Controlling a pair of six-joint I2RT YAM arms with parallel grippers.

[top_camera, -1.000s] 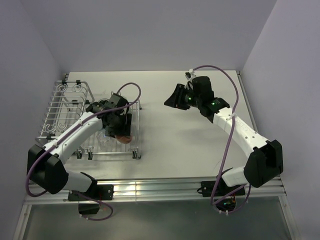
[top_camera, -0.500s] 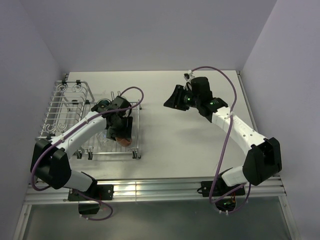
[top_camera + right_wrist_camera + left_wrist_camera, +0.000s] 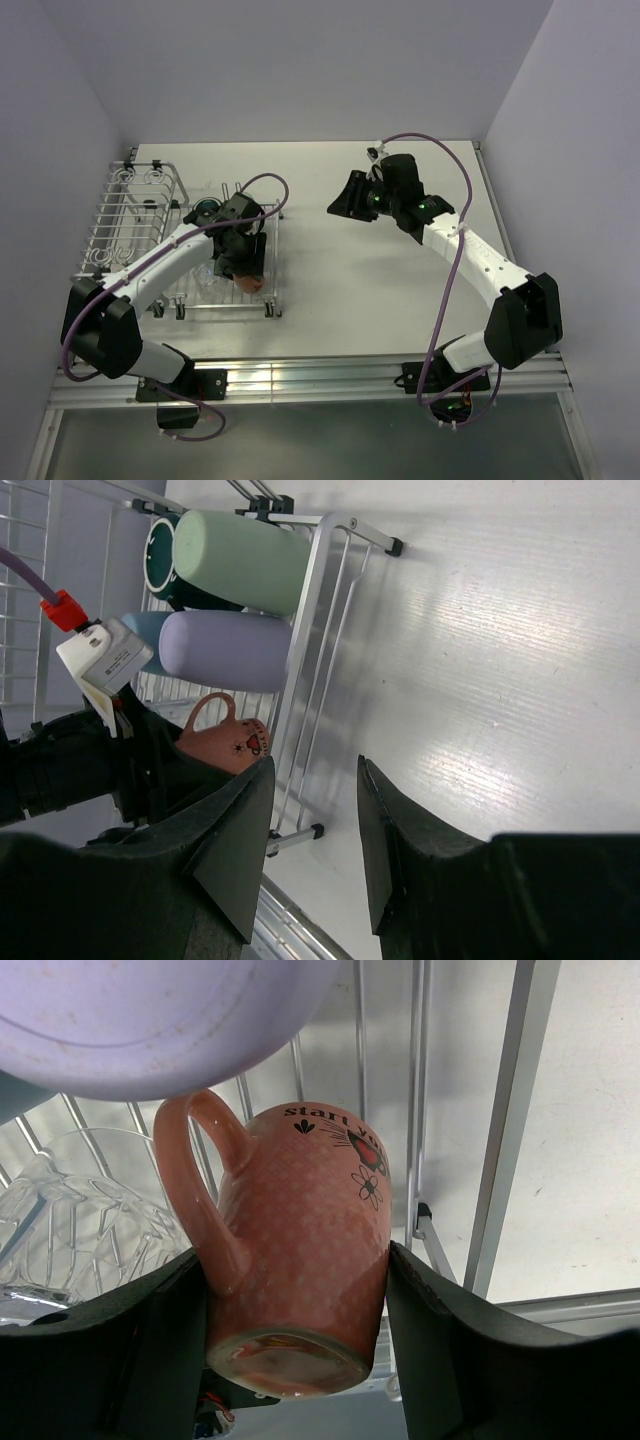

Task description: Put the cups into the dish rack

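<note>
Salmon cup (image 3: pixel 295 1250) is sitting clenched in left end effector (image 3: pixel 297 1305), over rack (image 3: pixel 500 1140) | lavender cup (image 3: pixel 150 1010) lying just ahead, clear cup (image 3: pixel 70 1220) beside; pale green cup (image 3: pixel 240 560), dark green mug (image 3: pixel 160 565), blue cup (image 3: pixel 148 630) lying beyond | right end effector (image 3: pixel 314 780) is hovering released, empty | judging five loaded, salmon cup remaining.

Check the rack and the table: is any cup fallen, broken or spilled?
Nothing stands out. The salmon mug is held, slightly tilted, between the left fingers at the dish rack; no spill or damage shows.
</note>
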